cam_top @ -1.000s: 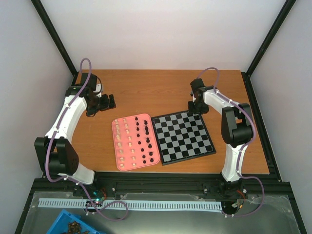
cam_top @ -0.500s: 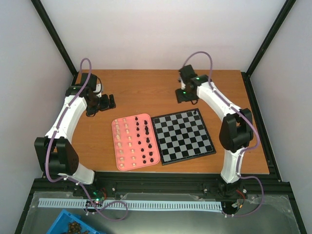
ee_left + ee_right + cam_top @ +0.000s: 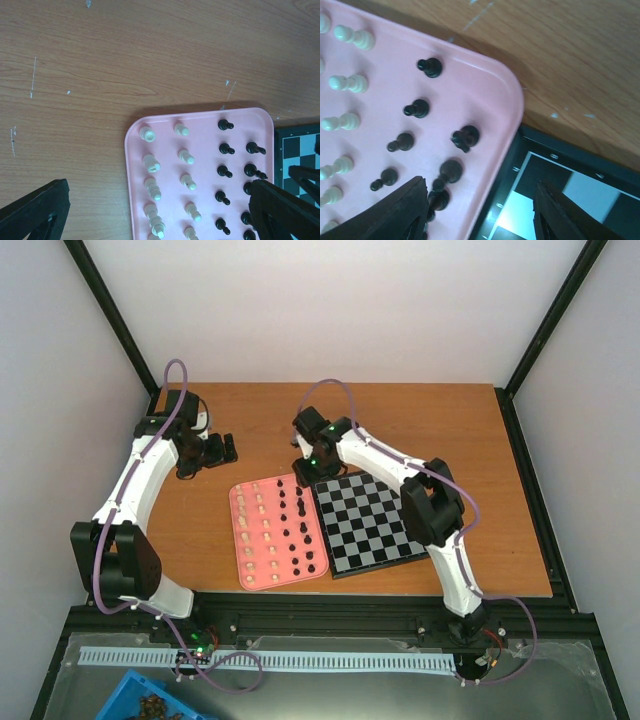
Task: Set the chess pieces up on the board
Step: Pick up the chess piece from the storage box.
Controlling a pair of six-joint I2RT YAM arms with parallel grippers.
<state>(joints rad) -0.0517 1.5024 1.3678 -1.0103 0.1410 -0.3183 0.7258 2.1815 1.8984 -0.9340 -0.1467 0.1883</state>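
Most of the board (image 3: 365, 530), overhead only

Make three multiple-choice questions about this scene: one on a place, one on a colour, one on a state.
1. Seen from above, where does the pink tray lie against the board? A on it; B at its left; C at its right.
2. Which colour are the chess pieces in the tray's columns nearest the board? A cream; B red; C black.
3. The left claw is: A open, empty; B shut on a pawn; C shut on the tray.
Answers: B, the tray sits beside the board's left edge; C, those columns hold only dark figures; A, its fingers stand wide apart, gripping nothing.
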